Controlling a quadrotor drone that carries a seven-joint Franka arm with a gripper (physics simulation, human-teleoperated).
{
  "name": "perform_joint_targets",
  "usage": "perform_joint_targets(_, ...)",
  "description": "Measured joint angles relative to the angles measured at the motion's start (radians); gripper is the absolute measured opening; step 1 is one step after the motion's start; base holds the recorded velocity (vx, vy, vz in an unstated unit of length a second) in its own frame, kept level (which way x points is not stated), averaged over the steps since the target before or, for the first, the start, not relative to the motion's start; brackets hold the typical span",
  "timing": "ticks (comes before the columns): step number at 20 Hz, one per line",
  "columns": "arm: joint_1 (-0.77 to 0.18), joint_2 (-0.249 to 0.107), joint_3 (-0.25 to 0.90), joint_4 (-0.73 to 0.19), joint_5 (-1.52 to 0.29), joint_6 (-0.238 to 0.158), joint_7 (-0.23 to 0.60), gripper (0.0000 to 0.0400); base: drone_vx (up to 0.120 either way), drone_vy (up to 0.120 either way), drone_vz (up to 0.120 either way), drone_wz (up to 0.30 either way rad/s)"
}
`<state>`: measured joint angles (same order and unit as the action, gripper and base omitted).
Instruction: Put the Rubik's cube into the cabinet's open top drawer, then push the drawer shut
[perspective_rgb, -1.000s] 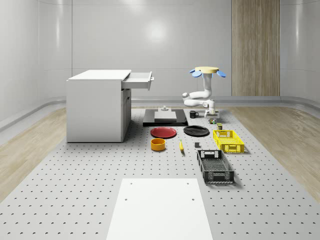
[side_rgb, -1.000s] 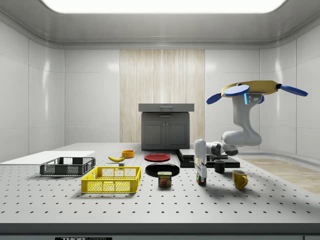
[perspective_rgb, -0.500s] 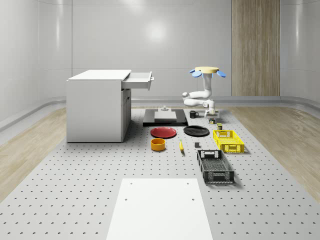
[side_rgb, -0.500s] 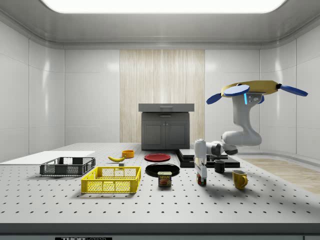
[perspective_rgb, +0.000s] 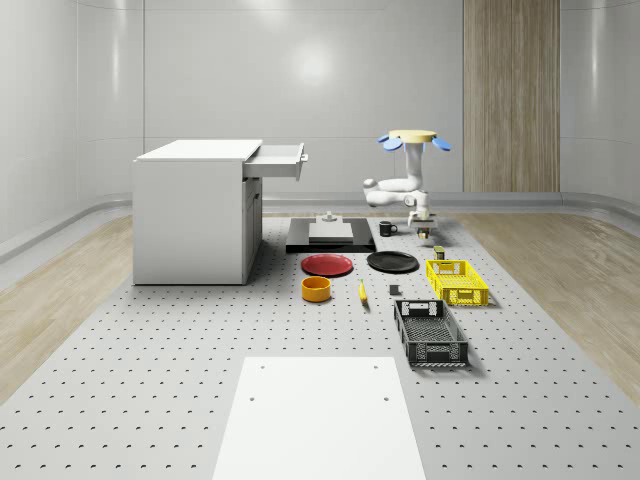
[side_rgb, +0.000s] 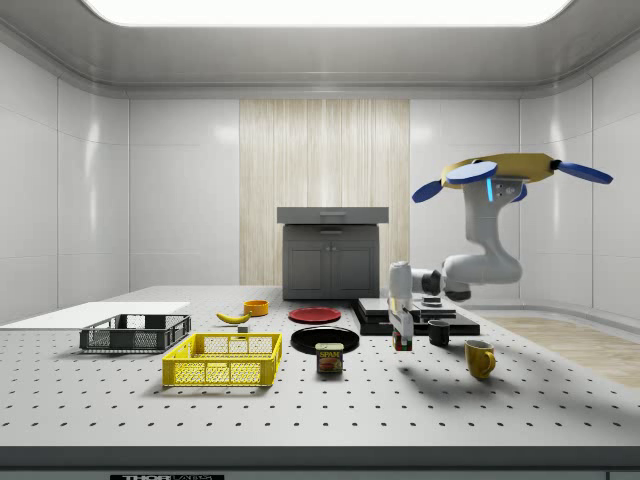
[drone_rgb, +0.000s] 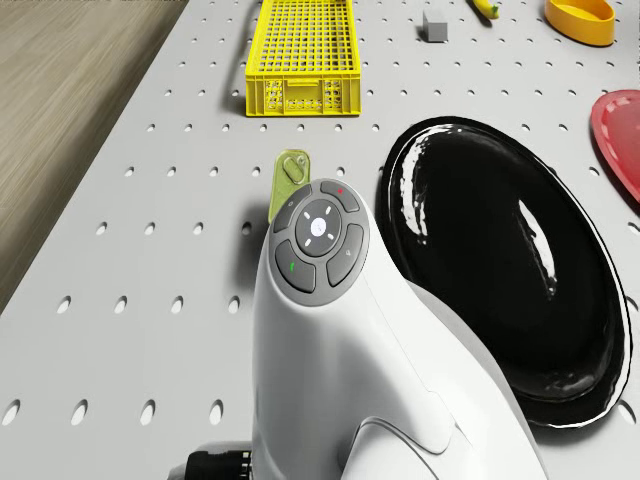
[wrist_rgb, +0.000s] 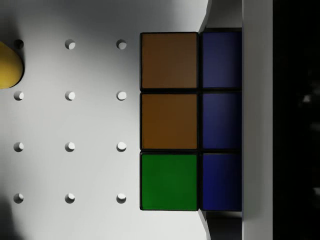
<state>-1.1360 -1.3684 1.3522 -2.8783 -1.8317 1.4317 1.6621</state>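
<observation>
The Rubik's cube (side_rgb: 401, 344) hangs a little above the table, and my gripper (side_rgb: 401, 334) is shut on it from above. In the wrist view the cube (wrist_rgb: 190, 120) shows orange, green and blue squares pressed against one finger (wrist_rgb: 257, 120). The drone (perspective_rgb: 412, 138) hovers over the table's far right part, with the arm bent down to the cube (perspective_rgb: 426, 235). The white cabinet (perspective_rgb: 195, 215) stands at the whole-scene view's left. Its top drawer (perspective_rgb: 278, 160) is pulled open toward the drone.
Below the arm lie a black plate (drone_rgb: 510, 280) and a tin can (drone_rgb: 290, 180). A yellow crate (perspective_rgb: 457, 280), black crate (perspective_rgb: 430, 330), red plate (perspective_rgb: 328, 264), orange bowl (perspective_rgb: 316, 289) and banana (perspective_rgb: 362, 291) stand nearer. A yellow mug (side_rgb: 479, 357) sits at the side view's right.
The cube has come up off the table in the shut gripper. The drone and arm have risen slightly and shifted toward the whole-scene view's left.
</observation>
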Motion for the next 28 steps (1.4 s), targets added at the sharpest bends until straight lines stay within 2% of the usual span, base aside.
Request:
perform_joint_targets(8,-0.009,-0.021,0.037,-0.002,0.041,0.011,0.009,0.0325,0.005,-0.120,0.120,0.000)
perform_joint_targets(19,-0.016,-0.054,0.049,-0.001,0.061,0.040,0.016,0.0325,0.120,-0.120,0.120,0.000)
perform_joint_targets(28,-0.020,-0.079,0.053,0.000,0.071,0.063,0.020,0.0325,0.000,-0.120,0.120,0.000)
